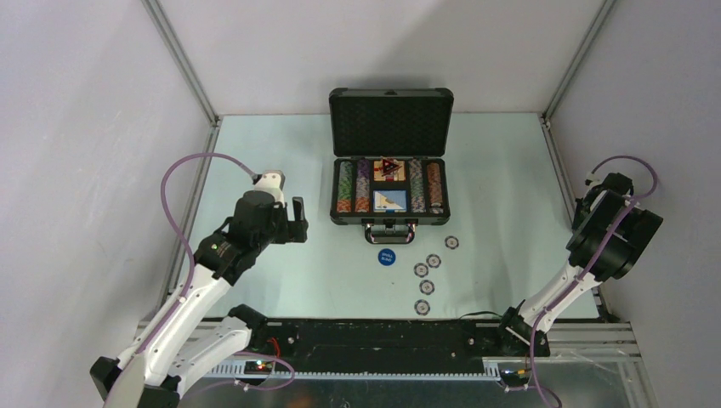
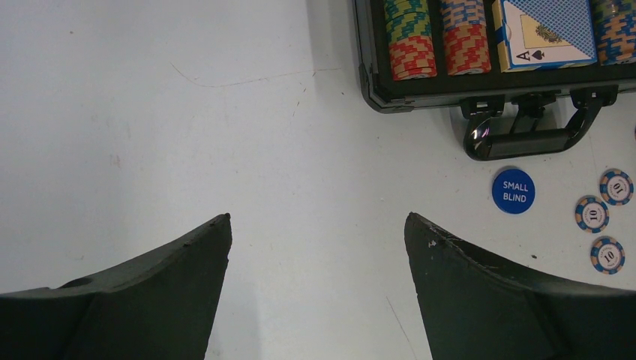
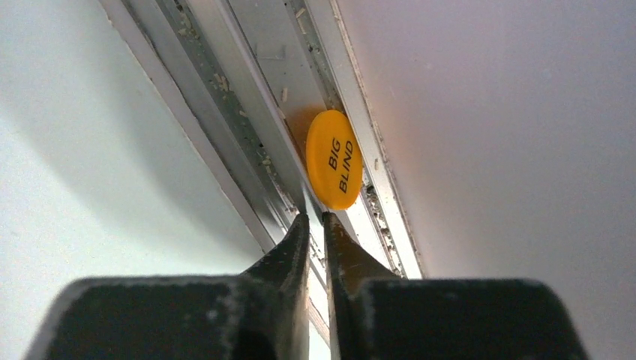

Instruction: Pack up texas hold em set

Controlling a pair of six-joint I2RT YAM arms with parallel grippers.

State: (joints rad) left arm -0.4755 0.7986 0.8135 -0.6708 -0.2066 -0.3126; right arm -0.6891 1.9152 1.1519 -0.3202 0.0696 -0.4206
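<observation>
Looking over a pale desk [image 1: 281, 280] boxed in by grey walls. Nearest, finding five loose striped chips [image 1: 427, 287] scattered right of centre. Just beyond, spotting a blue SMALL BLIND button [image 1: 386, 256] lying flat near the briefcase handle [image 1: 389, 231]. Hanging the left pincer [image 2: 317, 217] wide open over bare desk, left of the case, gripping nothing. At the right edge, poking the right pincer [image 3: 315, 217], narrowed to a slit, into the aluminium rail [image 3: 247, 112], tips right at the lower edge of an orange BIG BLIND button [image 3: 334, 160]; not telling whether pinching it. Farther back, seeing the dark grey briefcase [image 1: 390, 119] standing open, lid upright, carrying four chip rows [image 1: 345, 187], a blue-backed card deck [image 1: 391, 201] and, behind it, a dark triangular marker [image 1: 388, 165].
</observation>
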